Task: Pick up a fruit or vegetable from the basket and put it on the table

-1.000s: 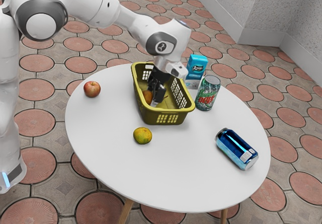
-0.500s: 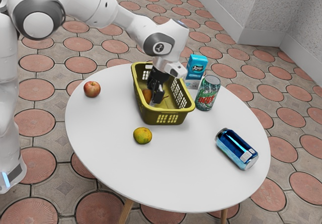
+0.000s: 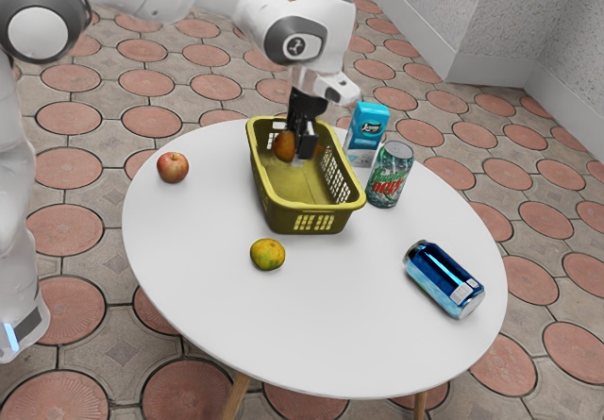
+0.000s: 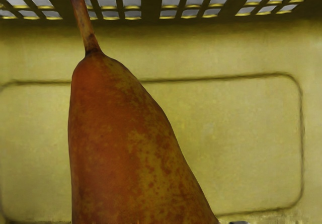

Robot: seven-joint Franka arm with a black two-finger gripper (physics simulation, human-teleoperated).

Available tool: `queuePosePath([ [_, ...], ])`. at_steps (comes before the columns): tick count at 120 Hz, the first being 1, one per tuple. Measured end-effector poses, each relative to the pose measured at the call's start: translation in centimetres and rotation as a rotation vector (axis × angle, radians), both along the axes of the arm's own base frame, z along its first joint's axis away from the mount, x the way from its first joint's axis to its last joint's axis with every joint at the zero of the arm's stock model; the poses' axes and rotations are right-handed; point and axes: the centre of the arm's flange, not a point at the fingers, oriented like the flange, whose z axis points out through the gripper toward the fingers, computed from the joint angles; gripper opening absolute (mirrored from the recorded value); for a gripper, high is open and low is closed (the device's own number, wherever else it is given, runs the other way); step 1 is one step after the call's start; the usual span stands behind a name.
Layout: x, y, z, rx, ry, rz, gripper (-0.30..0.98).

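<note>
Black and pointing nearly straight down, my gripper [image 3: 301, 144] is closed on the pear [image 3: 283, 146], its two fingers held apart by the fruit's thickness, one on the side nearer the exterior camera, the other beyond. The pear hangs over the basket's floor, toward the basket's far end in the exterior view; whether it clears the rim I cannot tell. The wrist view has its stem leading toward a slotted wall, with the yellow-green floor behind.

Above, the white arm [image 3: 316, 25] reaches in from the exterior view's upper left and bends down at the wrist. Half a second ago the hand was lower, with the pear down in the basket; both have risen and shifted toward that far end.

The basket [image 3: 316, 224] itself stands where it did. Near it, on the exterior view's right, are a blue carton [image 3: 370, 123] and an upright green can [image 3: 389, 176]. Farther out on the white table [image 3: 330, 344] sit a green-orange citrus [image 3: 268, 254], a blue can [image 3: 444, 278] on its side and a red apple [image 3: 173, 167].
</note>
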Motion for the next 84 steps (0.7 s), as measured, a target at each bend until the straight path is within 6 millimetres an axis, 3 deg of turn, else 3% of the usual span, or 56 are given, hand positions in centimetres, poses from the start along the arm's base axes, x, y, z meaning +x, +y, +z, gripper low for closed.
queuePosePath([
  [11,-1.0,-0.1,2.8,-0.006,-0.025,-0.004,0.29],
  [22,-2.0,-1.3,4.1,-0.013,-0.019,-0.027,0.28],
  [31,-3.2,-4.3,5.3,-0.016,-0.017,-0.084,0.27],
  [56,-4.7,-15.2,6.5,0.003,-0.011,-0.276,0.26],
  [84,-5.7,-24.2,6.7,0.002,-0.022,-0.416,0.27],
])
